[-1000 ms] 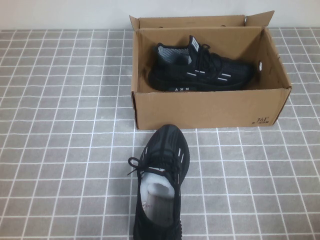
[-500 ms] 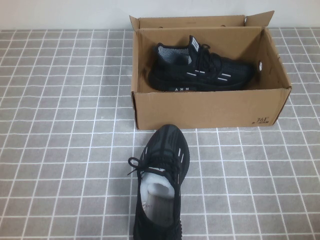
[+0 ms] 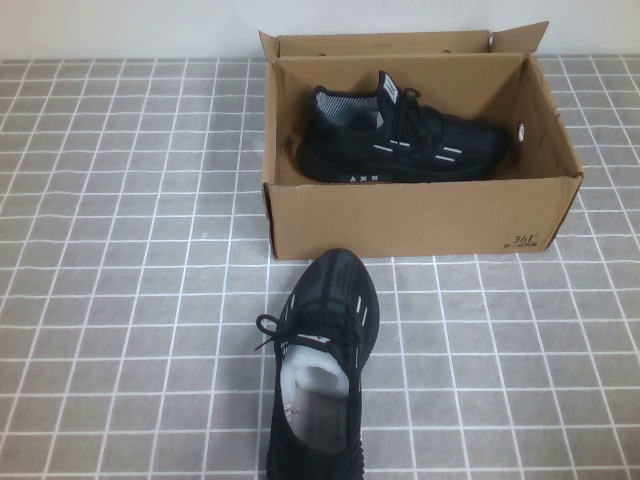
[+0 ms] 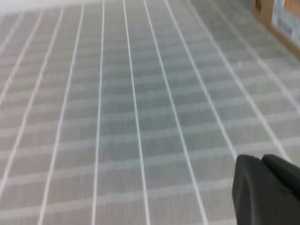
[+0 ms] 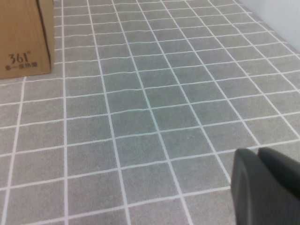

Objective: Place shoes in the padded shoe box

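While 1 shoe [image 3: 322,370] lies outside the box [image 3: 410,218], both grippers [image 4: 267,190] [image 5: 267,185] sit apart.

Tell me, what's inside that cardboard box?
Inside the box lies one black sneaker on its sole. The front wall hides the floor just behind it. The second sneaker sits outside. Neither gripper is near.

The brown corrugated cardboard shoe box [image 3: 415,215] stands on the grey tiled table [image 3: 120,250], toward its far side. One black knit sneaker [image 3: 400,140] lies inside the box, its toe toward the box's right wall. The second black knit sneaker [image 3: 322,360] lies on the table just before the box, its toe toward the box's front wall. The left gripper [image 4: 265,190] and right gripper [image 5: 265,185] hang above the table, apart from the box.
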